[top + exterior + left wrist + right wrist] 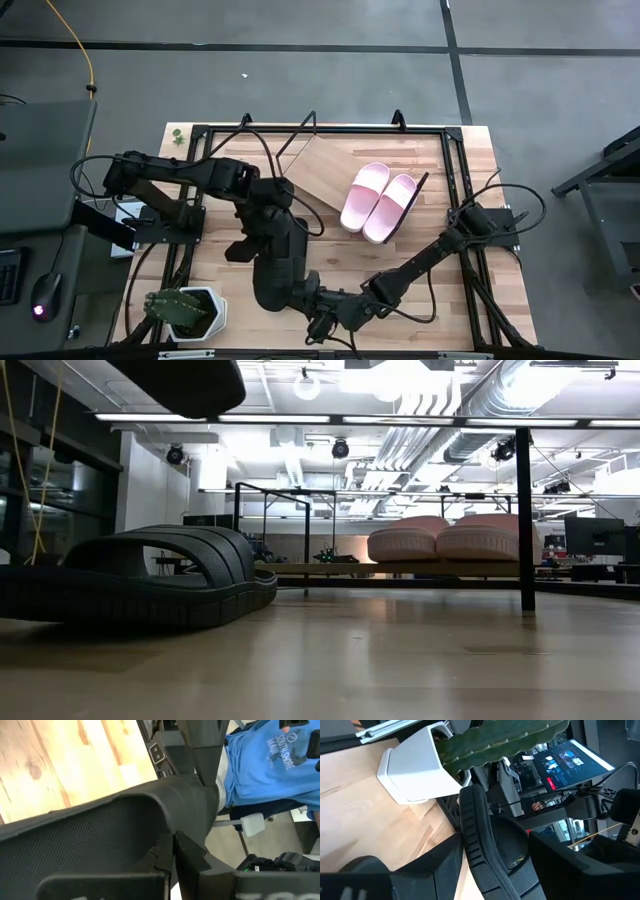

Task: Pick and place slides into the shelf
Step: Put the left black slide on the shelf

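Cactus in a white square pot [185, 310] stands at the surface's near left. My left gripper [262, 232] is clamped on 1 black rubber slide [275, 262]; my right gripper [318, 318] gapes around it. 2 pink slides [380, 202] sit on the wooden wire-framed shelf [325, 170].

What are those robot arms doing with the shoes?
They are putting slide sandals on a low wooden shelf with black wire ends. The light pink pair already sits on it. The left pincer is shut on a black slide sandal near the table's front edge. The right pincer is open around a black slide sandal's edge, beside a white pot holding a green cactus.
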You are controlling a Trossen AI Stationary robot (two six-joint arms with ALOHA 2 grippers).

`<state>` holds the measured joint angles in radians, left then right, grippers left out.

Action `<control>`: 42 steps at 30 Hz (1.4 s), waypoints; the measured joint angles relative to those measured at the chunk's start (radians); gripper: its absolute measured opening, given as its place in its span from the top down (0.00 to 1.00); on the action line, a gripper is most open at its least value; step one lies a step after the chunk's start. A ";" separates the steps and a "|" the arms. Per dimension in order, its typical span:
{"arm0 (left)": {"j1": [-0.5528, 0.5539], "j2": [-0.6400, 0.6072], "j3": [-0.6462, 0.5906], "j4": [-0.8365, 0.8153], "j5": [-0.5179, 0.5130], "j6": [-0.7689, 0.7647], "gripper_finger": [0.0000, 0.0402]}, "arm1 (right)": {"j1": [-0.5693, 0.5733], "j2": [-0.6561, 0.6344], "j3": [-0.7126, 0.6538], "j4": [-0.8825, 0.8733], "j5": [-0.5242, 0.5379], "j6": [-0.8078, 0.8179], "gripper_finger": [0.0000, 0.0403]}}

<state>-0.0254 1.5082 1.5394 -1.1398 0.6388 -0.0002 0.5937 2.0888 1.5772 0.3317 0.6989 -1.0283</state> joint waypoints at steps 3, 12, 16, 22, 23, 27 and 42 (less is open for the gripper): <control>0.000 0.000 0.000 0.015 0.000 0.000 1.00 | -0.001 0.000 0.000 -0.006 0.001 0.001 0.47; 0.000 0.000 0.054 0.013 0.000 -0.004 1.00 | -0.005 0.000 0.000 -0.008 0.000 0.016 0.47; 0.000 0.000 0.068 0.014 0.000 -0.004 1.00 | -0.007 0.000 0.000 -0.008 -0.001 0.026 0.54; 0.000 0.000 0.068 0.014 -0.004 -0.005 1.00 | -0.007 0.000 0.000 -0.008 -0.006 0.029 0.73; 0.000 0.000 0.068 0.014 -0.005 -0.005 1.00 | -0.007 0.000 0.000 -0.008 -0.009 0.032 0.76; 0.000 0.000 0.068 0.012 -0.030 -0.006 1.00 | -0.007 0.000 0.000 -0.005 -0.019 0.041 0.91; 0.000 -0.001 0.068 -0.044 -0.273 -0.006 0.85 | -0.015 0.000 0.000 0.000 -0.015 0.090 0.97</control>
<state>-0.0257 1.5074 1.6073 -1.1843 0.3662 -0.0061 0.5789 2.0888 1.5770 0.3321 0.6838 -0.9386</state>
